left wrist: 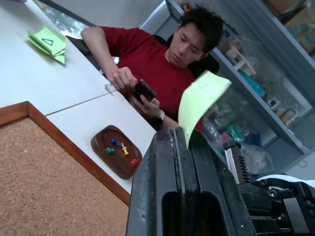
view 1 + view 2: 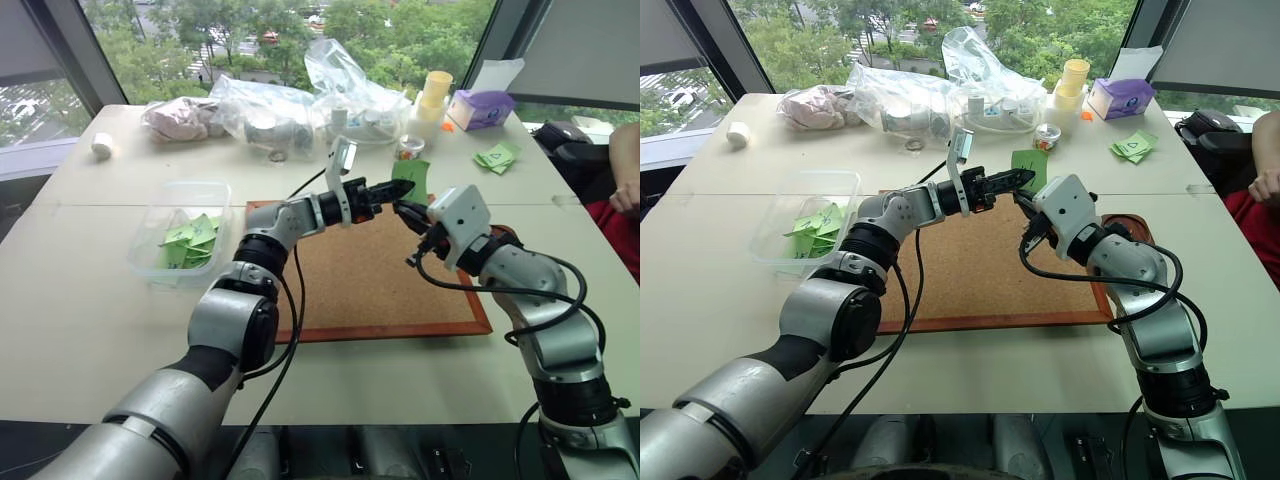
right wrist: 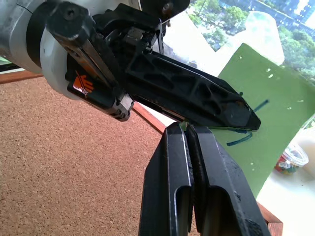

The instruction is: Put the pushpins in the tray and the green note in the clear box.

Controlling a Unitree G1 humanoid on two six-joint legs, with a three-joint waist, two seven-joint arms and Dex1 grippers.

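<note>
Clear box (image 2: 160, 215) at 9 o'clock of the corkboard (image 2: 340, 285), w/ several green slips already inside. Left gripper (image 2: 400, 187) reaches across over the board's 12 o'clock edge, fingers pressed together on the green note (image 2: 411, 176). Right gripper (image 2: 404, 210) is just below it, also pinched shut on the same note's lower edge – both claws hold one paper, tips nearly touching.

Risks, as I judge:
- either arm pulls off while the other's clamped → note tears or creases.
- right lets go w/ the left's bite too shallow → note flutters down onto the board.
- arms crowded; a swing toward the box could knock fingers together.

Tray (image 1: 116, 151) sits just off the board's 3 o'clock edge, pushpins (image 1: 121, 148) in it.

Hard to tell: how deep each pinch goes; scribble half covered; any pins left on the cork too small to spot; head views hide most of the tray behind the right arm.
</note>
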